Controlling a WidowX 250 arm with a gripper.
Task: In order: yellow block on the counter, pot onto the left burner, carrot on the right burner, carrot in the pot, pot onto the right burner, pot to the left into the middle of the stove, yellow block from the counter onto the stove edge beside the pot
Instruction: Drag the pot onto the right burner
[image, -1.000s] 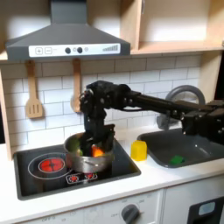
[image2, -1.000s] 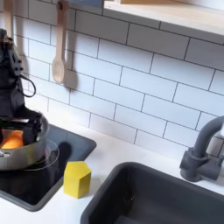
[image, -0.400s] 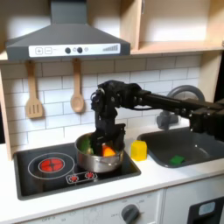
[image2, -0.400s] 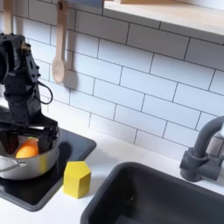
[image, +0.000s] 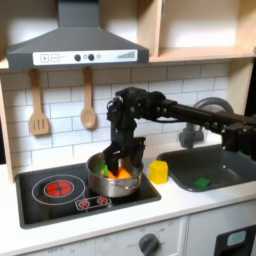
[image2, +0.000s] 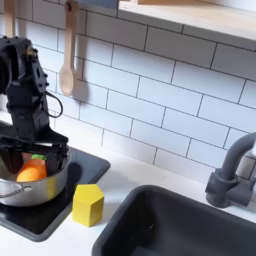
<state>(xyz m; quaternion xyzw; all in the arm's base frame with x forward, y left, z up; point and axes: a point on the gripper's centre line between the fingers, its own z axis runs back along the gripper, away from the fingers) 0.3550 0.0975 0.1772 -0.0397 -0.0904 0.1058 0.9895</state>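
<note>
1. First, at the first exterior view's left, two wooden utensils hang on the white tiled wall under the grey hood.
2. Below them the stove lies flat on the counter; its left burner glows red and carries nothing.
3. The pot sits on the right part of the stove in the first exterior view, covering the other burner; in the second exterior view it is at the left edge of the picture.
4. The carrot lies inside the pot, orange with a bit of green beside it; in the second exterior view it lies toward the pot's near side.
5. The claw reaches down into the pot from above, right over the carrot. In the second exterior view the claw stands with its dark fingers spread wide apart at the pot's rim, so it looks released; whether a finger touches the carrot or the rim I cannot tell.
6. The yellow block stands on the counter just beside the stove's right edge, between stove and sink, apart from the pot.
7. The grey sink comes next, with a small green piece in its basin and a curved tap behind.
8. The black arm stretches in from the first exterior view's right, passing above the sink.
</note>
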